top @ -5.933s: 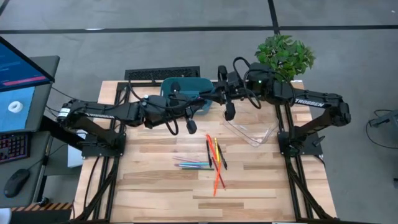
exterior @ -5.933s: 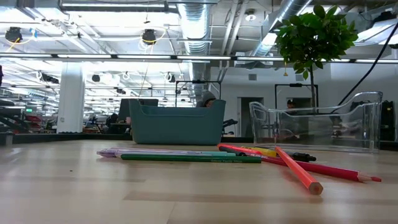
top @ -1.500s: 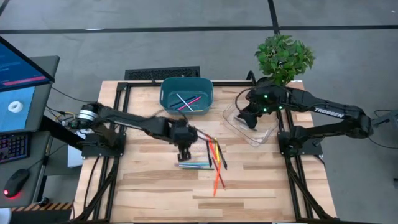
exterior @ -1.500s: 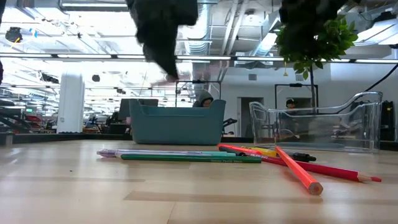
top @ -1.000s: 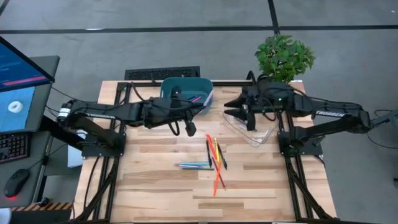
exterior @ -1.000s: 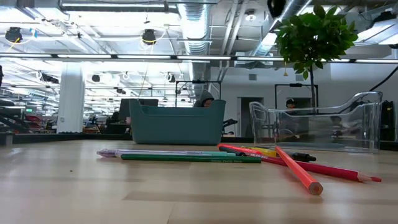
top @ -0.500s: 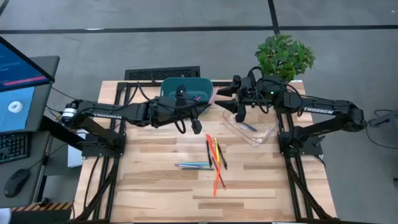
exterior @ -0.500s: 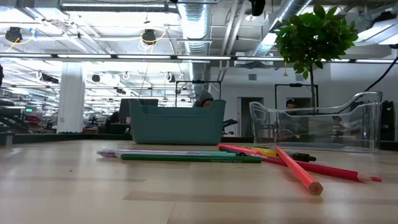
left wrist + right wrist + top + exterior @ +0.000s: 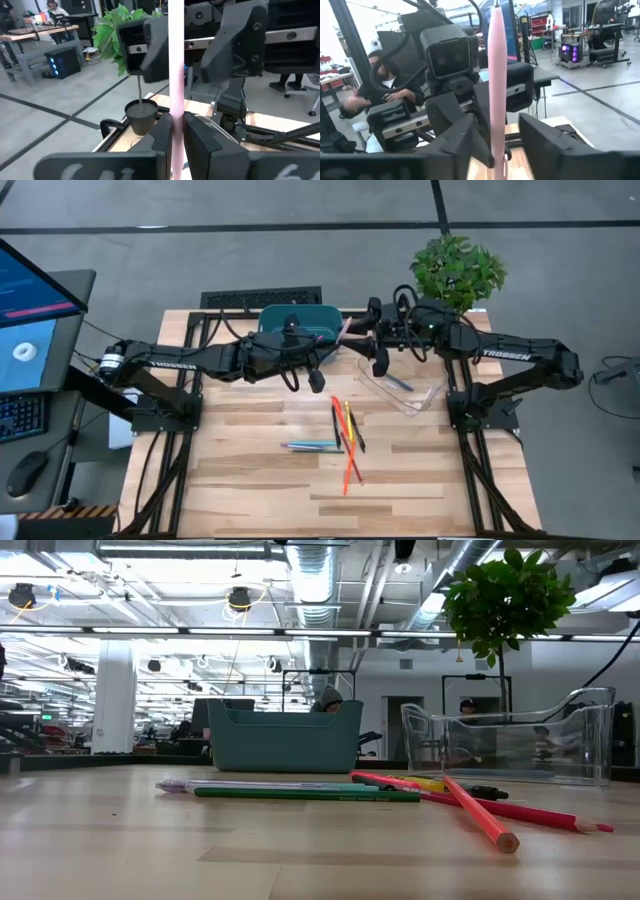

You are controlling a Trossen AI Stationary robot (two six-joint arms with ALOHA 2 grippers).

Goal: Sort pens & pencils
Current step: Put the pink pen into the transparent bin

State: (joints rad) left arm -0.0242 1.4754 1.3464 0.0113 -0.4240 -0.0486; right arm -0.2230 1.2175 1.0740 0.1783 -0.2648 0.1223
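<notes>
A pink pen (image 9: 176, 60) is held up in the air between both grippers, beside the right rim of the teal bin (image 9: 290, 320). My left gripper (image 9: 176, 125) reaches in from the left and is shut on the pen. My right gripper (image 9: 499, 127) faces it from the right and is open, one finger on each side of the same pen (image 9: 497, 75), not touching it. The other pens and pencils (image 9: 345, 430) lie flat mid-table, among them teal ones (image 9: 300, 793) and a red pencil (image 9: 480, 815). A blue pen (image 9: 398, 383) lies in the clear tray. My left gripper pinches the pink pen's shaft (image 9: 176, 107) between its two fingers. The fingers come in roughly level from the table's left and lie across the pen. The pen is lifted clear, and one end (image 9: 495, 15) stands free beyond the fingers.
The clear tray (image 9: 420, 395) sits right of the bin, below my right arm. A potted plant (image 9: 458, 268) stands at the far right corner. The near half of the table in front of the loose pens is bare wood (image 9: 250, 490).
My right gripper has left the clear tray and moved left toward the bin, meeting my left gripper. My left gripper has shifted right and toward the far edge, carrying the pink pen to the bin's right rim. The pens on the table have not moved.
</notes>
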